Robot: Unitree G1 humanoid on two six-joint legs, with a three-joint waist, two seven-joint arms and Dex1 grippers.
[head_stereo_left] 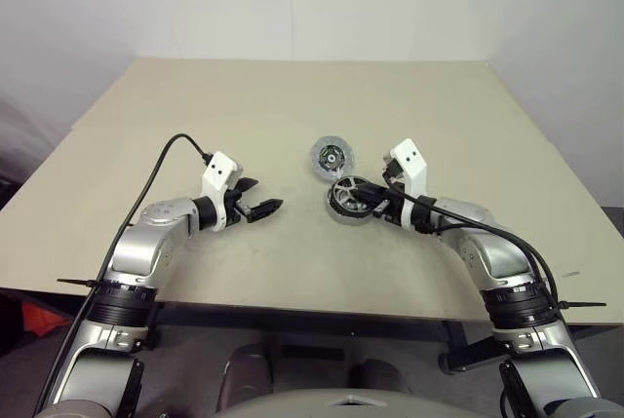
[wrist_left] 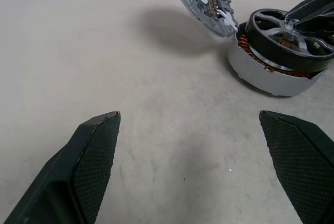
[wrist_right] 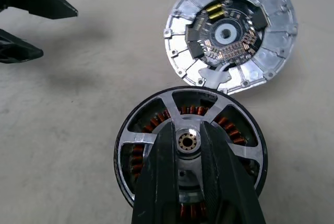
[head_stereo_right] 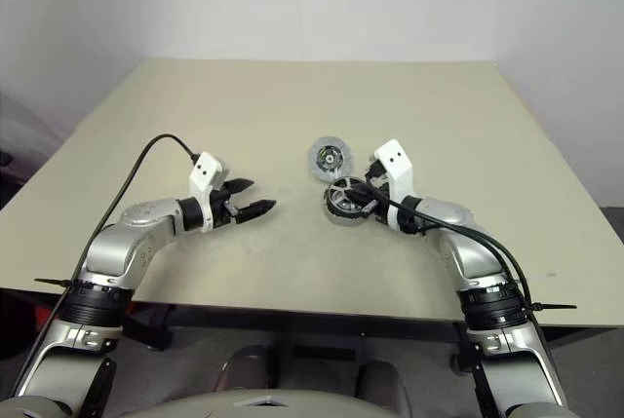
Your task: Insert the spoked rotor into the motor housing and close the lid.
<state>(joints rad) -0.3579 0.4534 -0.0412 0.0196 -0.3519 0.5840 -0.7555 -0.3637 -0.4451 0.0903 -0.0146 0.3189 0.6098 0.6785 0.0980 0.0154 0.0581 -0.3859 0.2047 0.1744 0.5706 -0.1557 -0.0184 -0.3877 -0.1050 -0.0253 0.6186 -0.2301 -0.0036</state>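
The spoked rotor [head_stereo_left: 351,199], a black spoked wheel over copper-brown windings in a silver rim, sits right of centre on the table. My right gripper [wrist_right: 187,127] reaches over it, shut on a spoke beside the hub. The lid, a silver dish with green and black parts at its centre, stands tilted just behind the rotor, its edge touching the rotor's rim [wrist_right: 222,85]. My left gripper [head_stereo_left: 265,199] hovers open to the left of both parts, holding nothing. The lid is off the motor housing.
Both parts lie on a beige table [head_stereo_left: 292,96] with bare surface all around them. A black cable [head_stereo_left: 161,160] arcs from my left wrist over the table. The table's front edge [head_stereo_left: 292,309] runs close under both arms.
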